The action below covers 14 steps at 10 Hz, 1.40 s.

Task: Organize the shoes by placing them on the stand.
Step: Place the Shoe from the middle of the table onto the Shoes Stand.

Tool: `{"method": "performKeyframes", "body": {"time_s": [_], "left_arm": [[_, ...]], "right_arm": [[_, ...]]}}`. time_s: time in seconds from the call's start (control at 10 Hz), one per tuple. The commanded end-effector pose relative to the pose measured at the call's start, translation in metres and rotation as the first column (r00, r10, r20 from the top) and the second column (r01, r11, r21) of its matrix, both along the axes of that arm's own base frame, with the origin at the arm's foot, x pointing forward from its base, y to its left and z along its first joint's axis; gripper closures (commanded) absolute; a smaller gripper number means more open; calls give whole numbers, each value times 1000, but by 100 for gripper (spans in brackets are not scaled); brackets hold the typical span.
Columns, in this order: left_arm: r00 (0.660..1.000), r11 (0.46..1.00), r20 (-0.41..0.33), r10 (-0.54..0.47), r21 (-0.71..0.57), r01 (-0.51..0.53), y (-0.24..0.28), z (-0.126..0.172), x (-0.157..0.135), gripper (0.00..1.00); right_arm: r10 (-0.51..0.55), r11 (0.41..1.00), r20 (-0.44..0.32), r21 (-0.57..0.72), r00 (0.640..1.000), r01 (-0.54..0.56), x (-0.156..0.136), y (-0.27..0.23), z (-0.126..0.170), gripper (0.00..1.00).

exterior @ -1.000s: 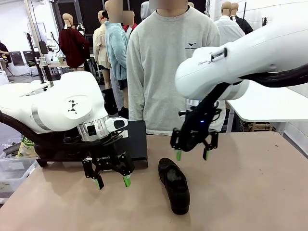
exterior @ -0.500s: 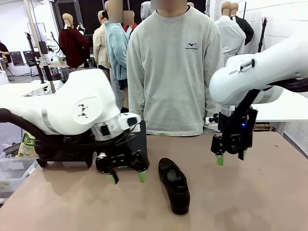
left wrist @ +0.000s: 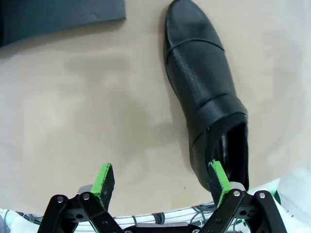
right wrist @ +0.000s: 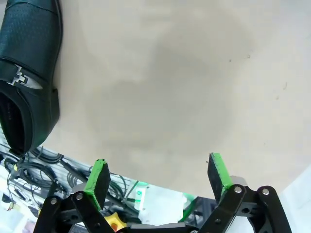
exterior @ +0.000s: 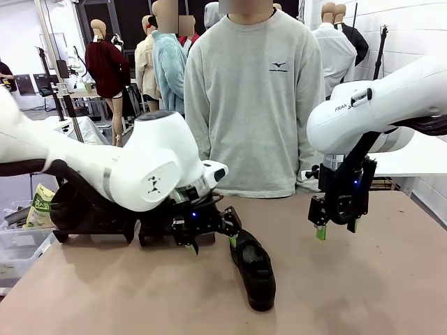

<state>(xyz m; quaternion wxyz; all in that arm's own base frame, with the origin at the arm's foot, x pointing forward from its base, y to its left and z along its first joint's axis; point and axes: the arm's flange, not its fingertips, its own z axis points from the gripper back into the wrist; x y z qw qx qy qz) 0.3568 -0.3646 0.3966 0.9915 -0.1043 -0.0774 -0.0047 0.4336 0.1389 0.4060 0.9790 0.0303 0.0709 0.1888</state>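
Bare table (exterior: 377, 279) right of shoe (exterior: 253, 269); stand (exterior: 199, 202) behind

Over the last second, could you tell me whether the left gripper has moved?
Yes. The left gripper has swung toward picture right in the front view, closing on the shoe, which lies where it did on the table. Its jaws are open.

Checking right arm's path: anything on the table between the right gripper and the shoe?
Nothing. In the front view, bare table separates the open right gripper from the shoe; the right wrist view shows the same bare stretch.
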Motion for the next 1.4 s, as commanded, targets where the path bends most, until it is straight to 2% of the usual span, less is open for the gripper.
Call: {"method": "performKeyframes", "body": {"time_s": [0.0,0.1,0.3,0.7,1.0,1.3], "left_arm": [[999,998,-46,16,65,-13,-35,-10,9,0],[998,997,-59,4,76,1,-43,-13,13,0],[999,997,-32,-19,80,22,-57,-7,7,0],[1000,996,-20,-12,90,14,-65,-10,4,0],[997,994,-69,41,101,-33,-66,-30,13,0],[982,992,-167,93,105,-76,-66,-52,16,0]], "right_arm": [[-2,1000,-8,-2,1000,2,-1,2,2,0],[-2,1000,-8,-2,1000,2,-1,2,2,0],[-2,1000,-8,-2,1000,2,-1,2,2,0],[-2,1000,-8,-2,1000,2,-1,2,2,0],[-2,1000,-8,-2,1000,2,-1,2,2,0],[-2,1000,-8,-2,1000,2,-1,2,2,0]]}}
